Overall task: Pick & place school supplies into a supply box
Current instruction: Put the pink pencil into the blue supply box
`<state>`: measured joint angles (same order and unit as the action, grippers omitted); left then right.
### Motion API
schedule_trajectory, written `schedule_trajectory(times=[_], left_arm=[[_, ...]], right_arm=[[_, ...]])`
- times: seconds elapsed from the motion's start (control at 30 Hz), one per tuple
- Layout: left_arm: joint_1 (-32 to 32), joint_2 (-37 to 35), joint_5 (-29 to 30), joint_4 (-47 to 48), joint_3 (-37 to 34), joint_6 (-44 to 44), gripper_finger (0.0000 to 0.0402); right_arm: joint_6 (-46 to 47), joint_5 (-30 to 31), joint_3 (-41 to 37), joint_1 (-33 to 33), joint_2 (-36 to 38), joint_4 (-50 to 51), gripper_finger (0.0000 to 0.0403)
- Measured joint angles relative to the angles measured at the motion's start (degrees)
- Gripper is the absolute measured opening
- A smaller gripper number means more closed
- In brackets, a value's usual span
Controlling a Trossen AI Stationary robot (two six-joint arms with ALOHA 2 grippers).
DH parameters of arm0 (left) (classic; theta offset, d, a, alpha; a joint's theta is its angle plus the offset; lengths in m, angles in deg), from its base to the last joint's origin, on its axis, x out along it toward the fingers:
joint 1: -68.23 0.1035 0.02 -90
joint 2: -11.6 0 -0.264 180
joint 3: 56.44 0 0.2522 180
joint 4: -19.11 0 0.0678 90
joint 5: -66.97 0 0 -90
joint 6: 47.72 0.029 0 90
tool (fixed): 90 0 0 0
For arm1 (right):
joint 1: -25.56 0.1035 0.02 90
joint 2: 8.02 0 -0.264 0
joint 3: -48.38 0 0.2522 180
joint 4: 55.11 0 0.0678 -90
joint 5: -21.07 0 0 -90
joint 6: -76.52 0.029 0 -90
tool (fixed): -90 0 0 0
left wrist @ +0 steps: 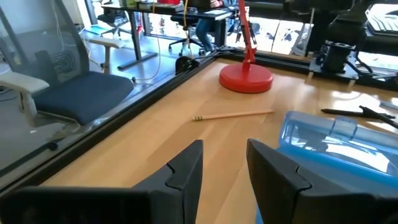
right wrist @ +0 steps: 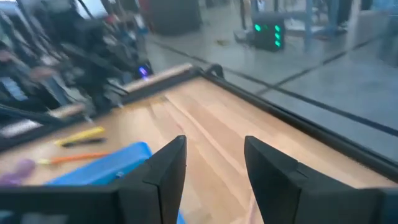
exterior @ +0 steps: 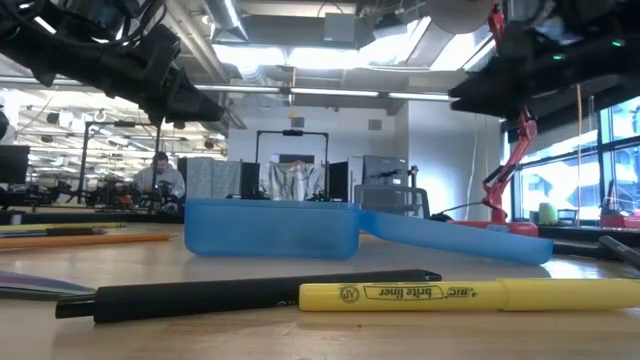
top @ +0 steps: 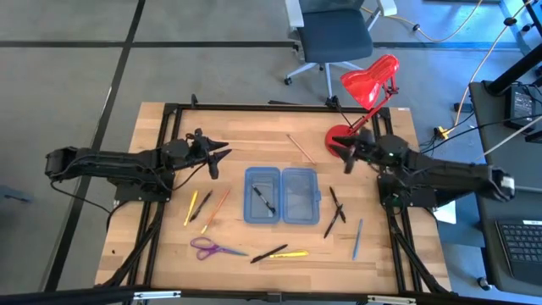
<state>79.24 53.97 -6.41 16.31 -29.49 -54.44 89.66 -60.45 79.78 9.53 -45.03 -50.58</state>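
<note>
My left hand hangs above the table on its left side, toward the far edge, fingers parted with a narrow gap and nothing between them. My right hand hangs over the right side of the table, close to the red desk lamp in the far right corner; its fingers stand apart too, and they hold nothing.

The supply box lies open in the middle of the table, its two blue halves side by side. A black pen lies in the left half; the right half shows nothing I can make out.

Left of the box, a yellow pencil, a black pen and an orange pencil lie close together. Near the front edge lie the purple scissors, and beside them a black marker with one end of a yellow highlighter against its middle. Right of the box two black pens cross each other, and a blue pen lies just beyond them toward the right edge. A wooden pencil lies alone near the far edge, between my two hands.
</note>
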Motion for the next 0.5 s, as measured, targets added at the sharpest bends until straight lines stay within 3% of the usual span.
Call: schedule_trajectory(times=[0.27, 0.5], left_arm=[[0.0, 0.0, 0.0, 0.0, 0.0, 0.0, 0.0118], [0.0, 0.0, 0.0, 1.0, 0.0, 0.0, 0.0120]], right_arm=[[0.3, 9.0, 11.7, 2.8, -23.8, 1.0, 0.0167], [1.5, 9.9, 23.9, 2.8, -44.9, 1.3, 0.0167]])
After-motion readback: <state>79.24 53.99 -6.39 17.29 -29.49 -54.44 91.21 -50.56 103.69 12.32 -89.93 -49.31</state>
